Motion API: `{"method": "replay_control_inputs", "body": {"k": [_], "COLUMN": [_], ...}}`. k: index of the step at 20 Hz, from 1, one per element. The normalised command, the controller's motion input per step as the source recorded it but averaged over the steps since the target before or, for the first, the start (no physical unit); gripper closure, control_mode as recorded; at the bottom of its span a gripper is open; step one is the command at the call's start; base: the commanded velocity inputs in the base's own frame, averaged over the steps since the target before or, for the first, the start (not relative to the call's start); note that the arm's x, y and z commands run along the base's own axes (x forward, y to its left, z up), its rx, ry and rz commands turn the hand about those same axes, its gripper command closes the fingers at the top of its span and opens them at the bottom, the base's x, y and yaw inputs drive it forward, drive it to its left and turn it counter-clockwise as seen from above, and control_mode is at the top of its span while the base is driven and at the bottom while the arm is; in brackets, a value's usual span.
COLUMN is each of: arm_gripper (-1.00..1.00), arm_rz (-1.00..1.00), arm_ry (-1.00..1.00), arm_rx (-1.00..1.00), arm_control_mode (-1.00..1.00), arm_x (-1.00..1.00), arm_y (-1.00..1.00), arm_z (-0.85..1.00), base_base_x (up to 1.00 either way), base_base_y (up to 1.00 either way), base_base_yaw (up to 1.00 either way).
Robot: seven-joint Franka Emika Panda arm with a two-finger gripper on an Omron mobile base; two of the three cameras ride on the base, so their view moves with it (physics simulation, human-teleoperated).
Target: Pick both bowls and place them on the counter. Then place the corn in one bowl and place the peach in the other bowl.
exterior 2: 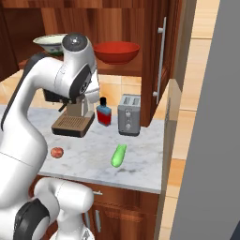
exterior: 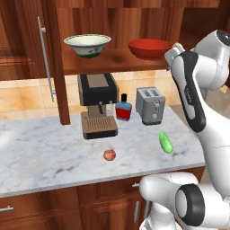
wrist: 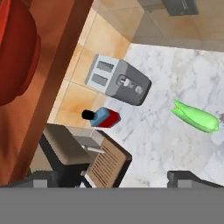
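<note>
Coffee machine (exterior: 97, 105), red-blue bottle (exterior: 123, 109), grey toaster (exterior: 150, 105) in a row.

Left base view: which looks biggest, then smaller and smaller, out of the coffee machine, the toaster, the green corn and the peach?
1. Coffee machine, clearly the biggest.
2. Toaster.
3. Corn.
4. Peach, the smallest.
The corn and peach lie nearer the camera than the two machines, yet look smaller, so the order holds.

The cream bowl (exterior: 87, 45) and red bowl (exterior: 150, 48) are sitting upright on the wooden shelf (exterior: 112, 60). The green corn (exterior: 165, 142) and the peach (exterior: 109, 155) are lying well apart on the marble counter (exterior: 49, 157).
</note>
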Motion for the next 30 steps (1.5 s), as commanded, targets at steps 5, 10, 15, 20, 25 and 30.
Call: {"method": "replay_control_inputs", "body": {"k": [5,10,15,20,25,30], "arm_gripper": [-1.00,-1.00,-1.00,-1.00,-1.00,-1.00], "arm_rz": [-0.10,-0.05,0.00,0.00,0.00,0.00], "arm_ry": [-0.14,-0.11,-0.03,0.00,0.00,0.03], "arm_rx": [0.02,0.05,0.11,0.11,0.04,0.02], "arm_control_mode": [-1.00,-1.00,-1.00,-1.00,-1.00,-1.00], "arm_x": [0.05,0.18,0.34,0.44,0.54,0.56], "arm_y": [-0.15,-0.11,-0.05,0.00,0.00,0.00], "arm_z": [0.30,0.29,0.23,0.14,0.10,0.00], "base_base_x": [0.00,0.00,0.00,0.00,0.00,0.00], "base_base_y": [0.00,0.00,0.00,0.00,0.00,0.00], "base_base_yaw": [0.00,0.00,0.00,0.00,0.00,0.00]}}
